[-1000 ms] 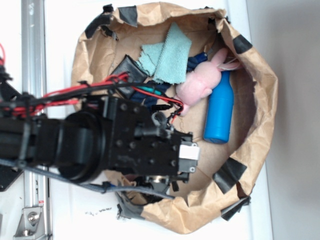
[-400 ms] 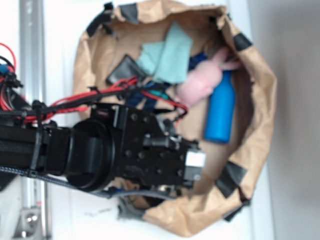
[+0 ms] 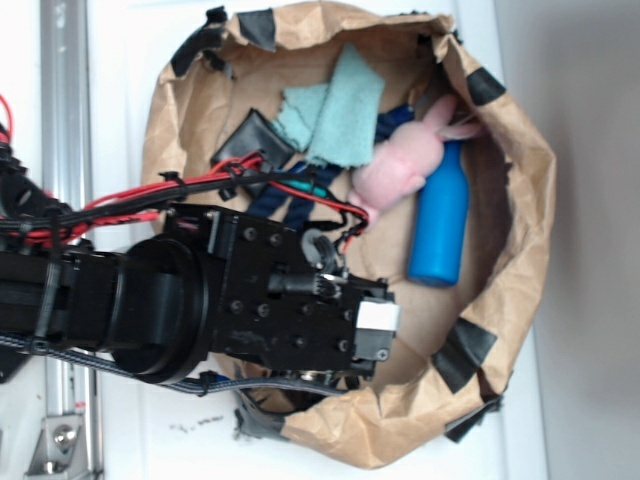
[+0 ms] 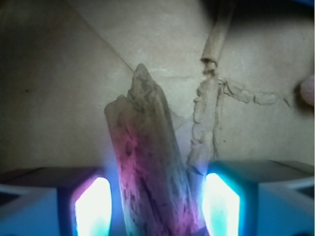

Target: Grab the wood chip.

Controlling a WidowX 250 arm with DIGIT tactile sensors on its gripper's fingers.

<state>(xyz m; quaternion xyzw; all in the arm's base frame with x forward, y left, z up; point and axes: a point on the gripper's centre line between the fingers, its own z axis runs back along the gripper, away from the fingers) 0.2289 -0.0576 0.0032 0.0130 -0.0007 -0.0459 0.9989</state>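
in the wrist view the wood chip (image 4: 150, 167) lies on the brown paper (image 4: 59, 88), running from 6 toward 12 o'clock between the two lit fingers (image 4: 91, 209) of the gripper (image 4: 155, 211). the jaws stand released, straddling it with a gap on each side (no contact visible). the approach looks done; closing and lifting remain.

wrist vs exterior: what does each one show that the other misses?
Wrist only: the flat tan wood chip lying between the end effector fingers, whose glowing pads stand apart on either side of it. Exterior only: blue plastic bottle, pink plush rabbit, teal cloth, black arm hiding the chip. Both: the crumpled brown paper underneath.
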